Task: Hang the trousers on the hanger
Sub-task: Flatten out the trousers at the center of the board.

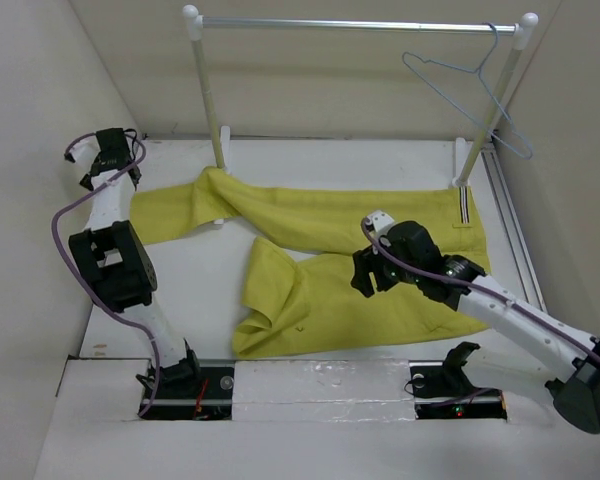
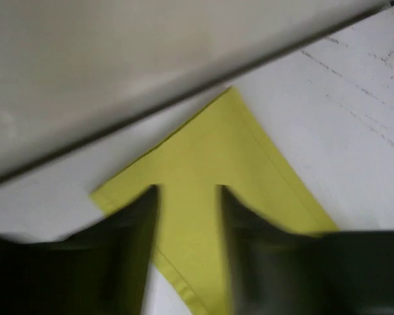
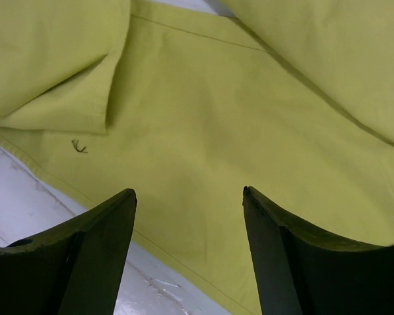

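The mustard-yellow trousers (image 1: pixel 320 250) lie spread flat on the white table, waistband with dark stripes at the right (image 1: pixel 463 210), one leg reaching far left, the other folded back near the front. The pale blue-grey wire hanger (image 1: pixel 470 85) hangs by its hook from the silver rail at the back right. My left gripper (image 1: pixel 130 180) is open above the far-left leg end (image 2: pixel 203 197). My right gripper (image 1: pixel 365 275) is open, hovering over the near leg (image 3: pixel 203 131), close to its hem edge.
The silver rail (image 1: pixel 360 24) on white posts (image 1: pixel 208 90) stands across the back; its left post base runs under the trousers' far-left leg. Beige walls close in left, right and back. Bare white table (image 1: pixel 190 290) lies between the legs and the left arm.
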Tool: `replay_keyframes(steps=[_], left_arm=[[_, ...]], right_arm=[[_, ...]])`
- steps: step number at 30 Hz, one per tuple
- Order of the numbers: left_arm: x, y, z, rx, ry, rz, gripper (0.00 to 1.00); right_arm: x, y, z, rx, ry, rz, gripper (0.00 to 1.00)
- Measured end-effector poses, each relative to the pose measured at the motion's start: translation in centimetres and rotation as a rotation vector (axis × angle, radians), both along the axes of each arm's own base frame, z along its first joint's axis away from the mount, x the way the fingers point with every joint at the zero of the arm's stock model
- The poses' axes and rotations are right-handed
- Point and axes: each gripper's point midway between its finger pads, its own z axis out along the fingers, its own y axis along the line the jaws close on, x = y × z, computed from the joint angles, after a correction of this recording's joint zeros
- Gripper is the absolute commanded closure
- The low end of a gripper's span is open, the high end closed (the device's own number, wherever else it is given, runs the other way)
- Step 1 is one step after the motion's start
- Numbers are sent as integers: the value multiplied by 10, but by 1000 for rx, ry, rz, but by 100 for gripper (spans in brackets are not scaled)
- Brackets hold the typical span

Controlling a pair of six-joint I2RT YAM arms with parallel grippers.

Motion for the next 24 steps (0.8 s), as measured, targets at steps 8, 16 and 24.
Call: replay_keyframes(steps=[8, 16, 24], left_arm=[[-44, -34, 26, -42, -78, -111, 28], [-91, -168, 89, -85, -319, -496, 32], [-117, -162, 101, -60, -298, -509, 33]], right_arm=[[-5, 85, -26, 3, 99, 264, 16], [-7, 143, -86, 33, 257, 410, 50], [-32, 224, -41, 144, 208, 646, 100]])
